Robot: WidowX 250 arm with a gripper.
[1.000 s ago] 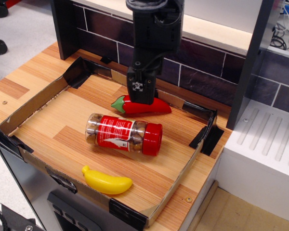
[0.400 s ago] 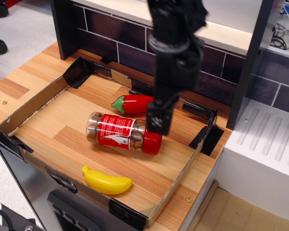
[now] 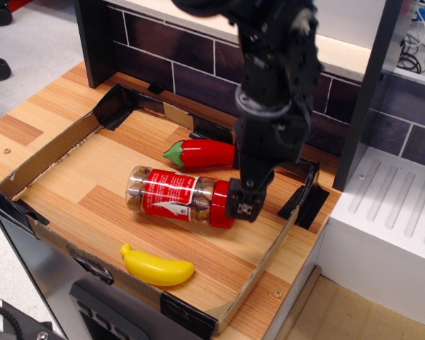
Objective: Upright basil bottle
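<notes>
The basil bottle (image 3: 178, 195) lies on its side in the middle of the cardboard tray (image 3: 53, 145), red cap pointing toward the tray's right wall. The gripper (image 3: 244, 202) hangs at the cap end, hiding a small part of the cap; whether its jaws are parted or closed cannot be told from this angle. The chili pepper (image 3: 202, 153) lies just behind the bottle, the banana (image 3: 157, 267) well in front. A firm grip at the cap, then a pivot on the base, looks the sound approach.

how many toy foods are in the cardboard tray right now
2: a red chili pepper toward the back behind the basil bottle, and a yellow banana at the front edge.
</notes>
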